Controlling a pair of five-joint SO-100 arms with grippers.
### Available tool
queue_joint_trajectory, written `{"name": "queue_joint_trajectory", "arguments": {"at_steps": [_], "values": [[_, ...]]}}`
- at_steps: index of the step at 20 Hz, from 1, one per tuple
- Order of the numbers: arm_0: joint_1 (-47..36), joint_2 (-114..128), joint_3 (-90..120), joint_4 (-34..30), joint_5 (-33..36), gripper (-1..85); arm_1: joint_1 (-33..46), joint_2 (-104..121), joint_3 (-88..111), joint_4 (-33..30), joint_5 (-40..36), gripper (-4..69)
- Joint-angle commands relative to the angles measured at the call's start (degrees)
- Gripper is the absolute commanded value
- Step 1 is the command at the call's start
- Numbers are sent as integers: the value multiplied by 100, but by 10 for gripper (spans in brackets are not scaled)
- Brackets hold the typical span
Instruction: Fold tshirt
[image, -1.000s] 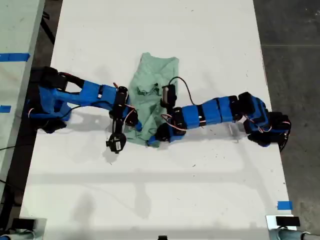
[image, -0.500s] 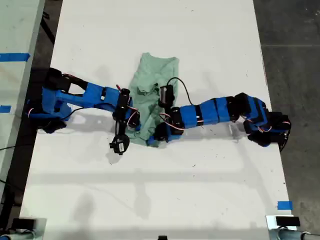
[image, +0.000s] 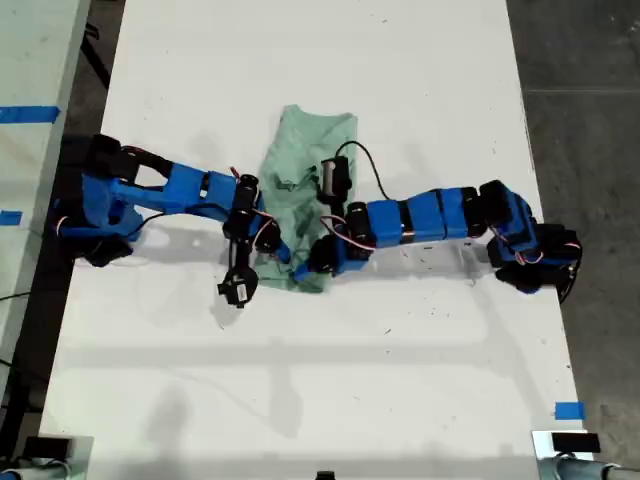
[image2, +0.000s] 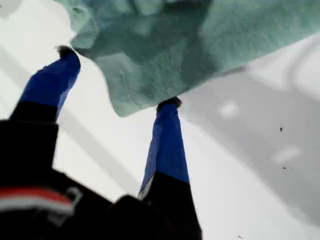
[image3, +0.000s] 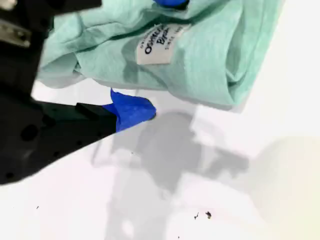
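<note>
Tshirt (image: 305, 165) sits mid-table (image: 420, 90), bunched up, running 12 to 6 o'clock in the exterior view, w/ one arm reaching in from 9 and the other from 3. My first gripper (image2: 116, 76) is spread wide, holding nothing, one fingertip just touching a raised cloth corner; my second gripper (image3: 150, 55) has cloth near the neck label (image3: 159, 44) btwn its fingers, but can't tell if it's clamped. To fold clean I'd get both grips firm on one layer, lift evenly, then lay the hem toward 12, keeping it taut
</note>
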Motion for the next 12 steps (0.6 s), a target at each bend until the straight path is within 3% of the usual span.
{"name": "queue_joint_trajectory", "arguments": {"at_steps": [1, 7, 12], "values": [[70, 694, -176, 281, 18, 287, -123, 817, -290, 132, -114, 352], [-53, 993, -193, 633, 132, 291, 97, 853, -290, 281, -272, 365], [-264, 422, -229, 369, 316, 290, 343, 264, -290, 88, -439, 363]]}}
